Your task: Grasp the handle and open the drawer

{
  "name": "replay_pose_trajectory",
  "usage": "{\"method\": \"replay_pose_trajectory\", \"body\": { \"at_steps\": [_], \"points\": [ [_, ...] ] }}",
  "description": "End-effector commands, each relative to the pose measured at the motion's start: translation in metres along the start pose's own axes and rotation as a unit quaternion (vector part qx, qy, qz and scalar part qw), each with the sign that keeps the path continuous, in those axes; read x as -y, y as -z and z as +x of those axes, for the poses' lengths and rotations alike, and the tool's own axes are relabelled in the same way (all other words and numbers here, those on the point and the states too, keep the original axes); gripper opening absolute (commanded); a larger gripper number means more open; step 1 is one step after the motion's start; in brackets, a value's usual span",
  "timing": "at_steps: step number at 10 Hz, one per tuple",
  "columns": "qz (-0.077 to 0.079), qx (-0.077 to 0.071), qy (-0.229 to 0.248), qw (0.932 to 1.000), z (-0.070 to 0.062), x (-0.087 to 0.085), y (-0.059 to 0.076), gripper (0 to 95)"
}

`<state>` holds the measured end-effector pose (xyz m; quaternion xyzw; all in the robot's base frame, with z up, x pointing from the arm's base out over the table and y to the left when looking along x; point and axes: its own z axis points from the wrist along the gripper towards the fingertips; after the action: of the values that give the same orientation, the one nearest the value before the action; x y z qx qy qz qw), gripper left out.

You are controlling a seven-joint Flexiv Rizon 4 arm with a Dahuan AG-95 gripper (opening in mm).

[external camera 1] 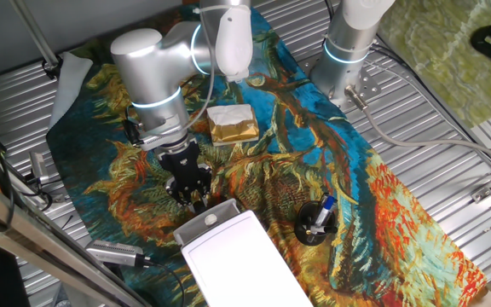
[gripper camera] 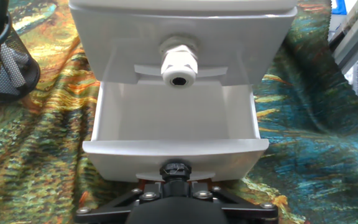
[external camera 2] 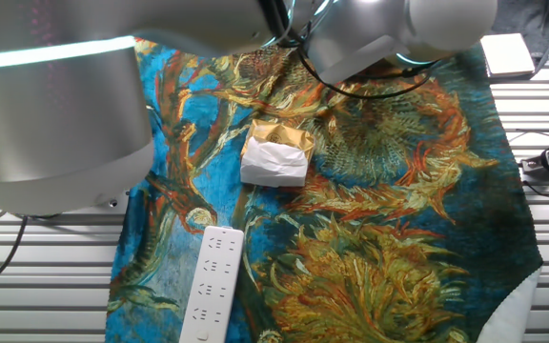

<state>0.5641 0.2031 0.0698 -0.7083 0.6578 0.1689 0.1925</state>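
Sitting pulled open, the drawer (gripper camera: 176,118) fronts the fingers (external camera 1: 193,197).

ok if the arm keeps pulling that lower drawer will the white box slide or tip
Probably slides rather than tips: the white box sits low and wide on smooth patterned cloth. The drawer looks empty and thin-walled, likely light. The gripper pulls low on the box, which also favours sliding.

**Lighting and picture quality**

Even, bright overhead light, soft shadows only. My arm (external camera 2: 55,105) fills the other fixed view's left, blurred, with a glowing ring. Hand view: white drawer (gripper camera: 173,134) slightly grey, knob above sharp, my gripper (gripper camera: 176,186) base dark and soft. Desk cloth (external camera 1: 348,179) colours saturated, crisp.
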Motion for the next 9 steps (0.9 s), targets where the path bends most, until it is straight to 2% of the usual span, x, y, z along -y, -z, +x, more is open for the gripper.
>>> {"method": "replay_pose_trajectory", "body": {
  "at_steps": [1,9],
  "points": [
    [-0.001,0.001,0.0,1.0,0.0004,0.0006,-0.0006,0.0],
    [-0.001,0.001,0.004,1.0,0.0044,0.0014,0.0001,0.0]
  ]
}}
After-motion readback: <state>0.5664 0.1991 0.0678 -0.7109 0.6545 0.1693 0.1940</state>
